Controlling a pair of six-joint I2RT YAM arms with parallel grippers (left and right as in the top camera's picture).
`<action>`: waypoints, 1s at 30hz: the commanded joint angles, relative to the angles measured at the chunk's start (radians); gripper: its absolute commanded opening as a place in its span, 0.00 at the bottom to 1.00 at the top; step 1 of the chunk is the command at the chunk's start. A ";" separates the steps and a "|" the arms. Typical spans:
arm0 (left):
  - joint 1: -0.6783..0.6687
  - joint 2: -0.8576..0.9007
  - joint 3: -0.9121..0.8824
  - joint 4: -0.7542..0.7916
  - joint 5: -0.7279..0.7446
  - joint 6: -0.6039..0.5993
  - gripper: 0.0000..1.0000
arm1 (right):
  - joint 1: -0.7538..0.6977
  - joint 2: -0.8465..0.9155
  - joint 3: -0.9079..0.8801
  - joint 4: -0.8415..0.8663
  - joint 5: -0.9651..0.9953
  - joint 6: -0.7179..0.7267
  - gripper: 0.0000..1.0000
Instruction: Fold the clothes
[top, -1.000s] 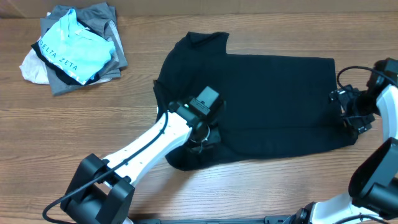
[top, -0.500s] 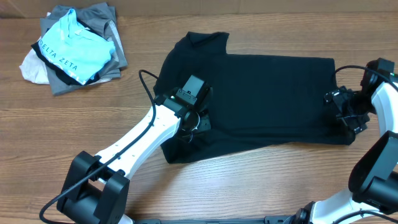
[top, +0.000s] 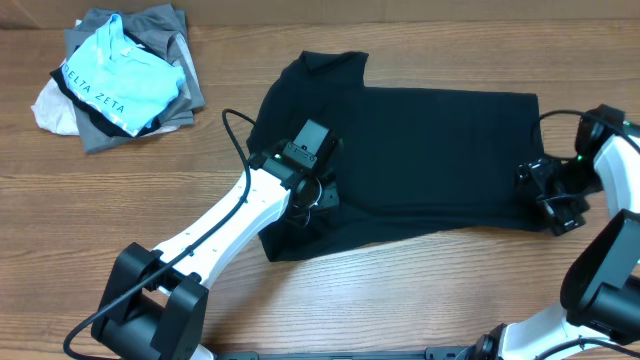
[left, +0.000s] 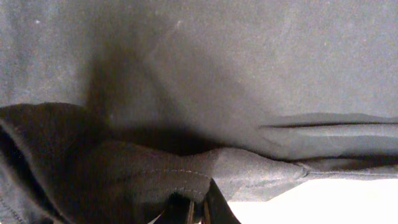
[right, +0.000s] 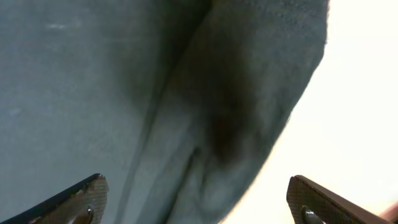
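Black T-shirt (top: 430, 150) spread flat, centre to right of overhead frame. Left gripper (left: 198, 210) narrow, pinching a bunched fold at lower left, fingertips mostly cut off at frame bottom. Right gripper (right: 194, 186) wide over right hem; contact unclear.

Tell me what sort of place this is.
Probably a robot lab bench set up for laundry-folding practice: a wooden table, a left arm and right arm on a spread black T-shirt, and a heap of other garments set aside.
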 joint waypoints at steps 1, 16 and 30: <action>0.004 -0.006 0.022 0.003 -0.024 0.023 0.06 | 0.003 0.000 -0.101 0.065 -0.047 0.050 0.93; 0.004 -0.006 0.022 -0.010 -0.024 0.023 0.06 | -0.005 -0.002 -0.103 0.147 -0.003 0.045 0.60; 0.004 -0.006 0.045 -0.011 -0.024 0.092 0.04 | -0.005 -0.001 -0.077 0.141 0.014 0.043 0.21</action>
